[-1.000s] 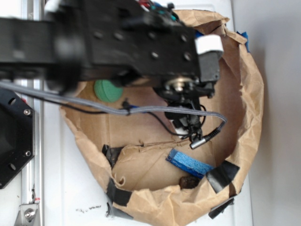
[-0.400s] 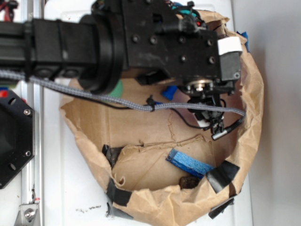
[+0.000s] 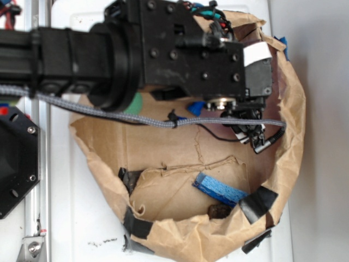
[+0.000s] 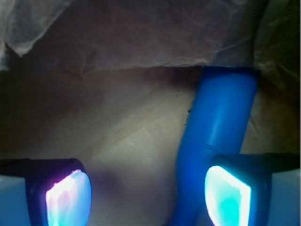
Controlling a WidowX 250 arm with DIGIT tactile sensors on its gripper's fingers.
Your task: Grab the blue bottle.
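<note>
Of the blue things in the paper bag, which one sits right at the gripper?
The smooth blue bottle, beside one finger of the open gripper. The flat rough blue piece lies apart, near the bag's taped edge.

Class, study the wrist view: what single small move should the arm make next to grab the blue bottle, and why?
Probably a small sideways shift toward the blue bottle. The gripper is open, yet the bottle lies behind one of the fingers instead of in the gap between them. Centring the bottle between the fingers first should let them close on it.
</note>
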